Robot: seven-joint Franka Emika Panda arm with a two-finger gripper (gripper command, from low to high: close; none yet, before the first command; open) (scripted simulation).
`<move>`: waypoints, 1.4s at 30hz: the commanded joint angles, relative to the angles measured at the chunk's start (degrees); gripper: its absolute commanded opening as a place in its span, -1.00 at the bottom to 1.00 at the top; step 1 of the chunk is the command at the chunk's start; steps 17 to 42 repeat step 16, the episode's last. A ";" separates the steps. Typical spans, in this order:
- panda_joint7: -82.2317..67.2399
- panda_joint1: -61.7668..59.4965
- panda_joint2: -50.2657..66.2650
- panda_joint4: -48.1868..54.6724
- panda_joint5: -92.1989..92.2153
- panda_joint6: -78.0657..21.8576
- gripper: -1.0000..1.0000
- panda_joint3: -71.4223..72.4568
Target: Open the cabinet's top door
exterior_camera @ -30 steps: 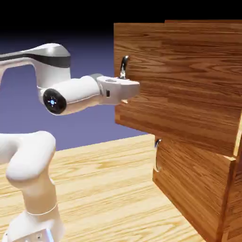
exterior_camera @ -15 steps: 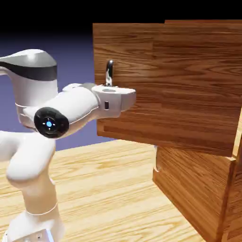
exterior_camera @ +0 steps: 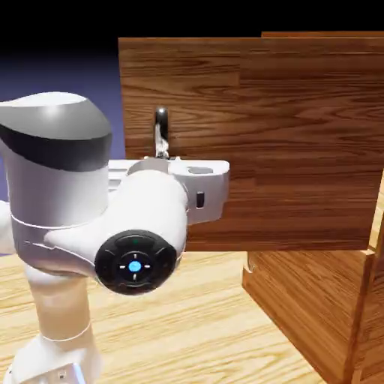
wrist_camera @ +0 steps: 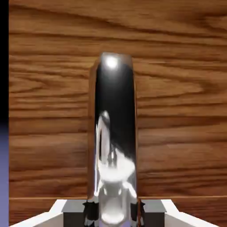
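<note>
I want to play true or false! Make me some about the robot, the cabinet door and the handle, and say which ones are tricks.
1. The gripper has its fingers on both sides of the shiny handle. True.
2. The top door is shut tight. False: it is swung open, out from the cabinet.
3. The top door is bright green. False: it is brown wood with a wavy grain.
4. The robot's arm is white with dark parts. True.
5. The lower panel is swung out just as far as the top door. False: only the top door is swung out.
6. The table is pale wood. True.
</note>
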 commanded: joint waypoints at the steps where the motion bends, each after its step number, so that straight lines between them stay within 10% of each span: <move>1: 0.12 2.07 0.27 1.90 -0.62 -1.33 -1.00 -1.57; 16: 6.51 32.32 -3.42 30.61 -6.74 -19.39 -1.00 -19.08; 42: 6.51 32.32 -3.42 30.61 -6.74 -19.39 -1.00 -19.08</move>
